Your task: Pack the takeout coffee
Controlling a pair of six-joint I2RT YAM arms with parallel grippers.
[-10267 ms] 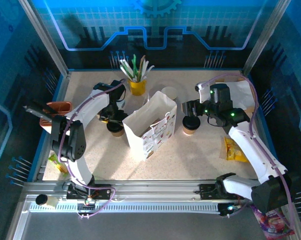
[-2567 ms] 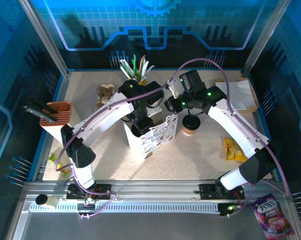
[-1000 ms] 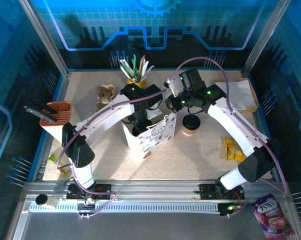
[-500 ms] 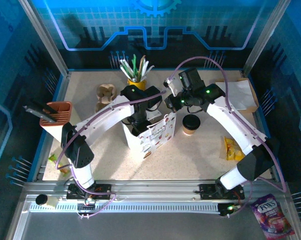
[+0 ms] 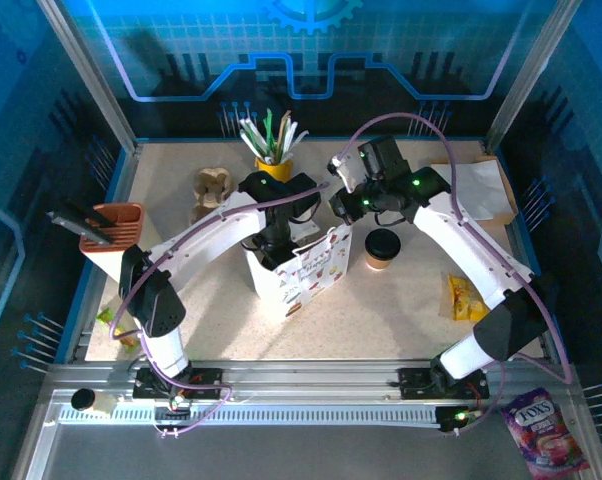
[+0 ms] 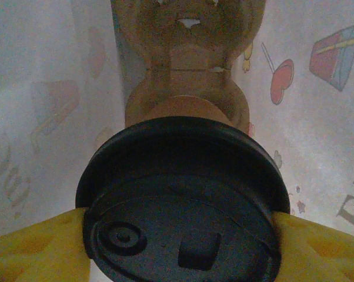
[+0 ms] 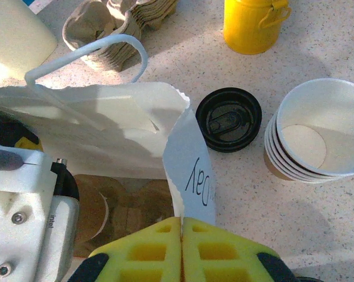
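Two small brown paper coffee cups with round black plastic lids are in play. The held coffee cup [image 6: 183,158] sits down inside the white paper bag [image 5: 303,277], gripped at its glossy lid between the left gripper's [image 6: 178,247] yellow pads [image 6: 33,249], which stand fairly wide apart around it. Below it, on the bag's floor, lies a moulded brown pulp tray [image 6: 189,41] with rounded wells. The bag's thin walls carry faint printed cartoons. The right gripper [image 7: 181,234] is pinched fully together on a flap of the bag's far right rim, holding it. The second coffee cup [image 5: 382,248] stands upright on the speckled table [image 5: 401,310], just right of the bag. Behind the bag are a stack of lidless cups [image 7: 318,132] and a flat black lid [image 7: 229,119].

Ten seconds earlier the left gripper was at its cup on the table left of the bag, and the right gripper hovered by the second cup, which has not moved since.
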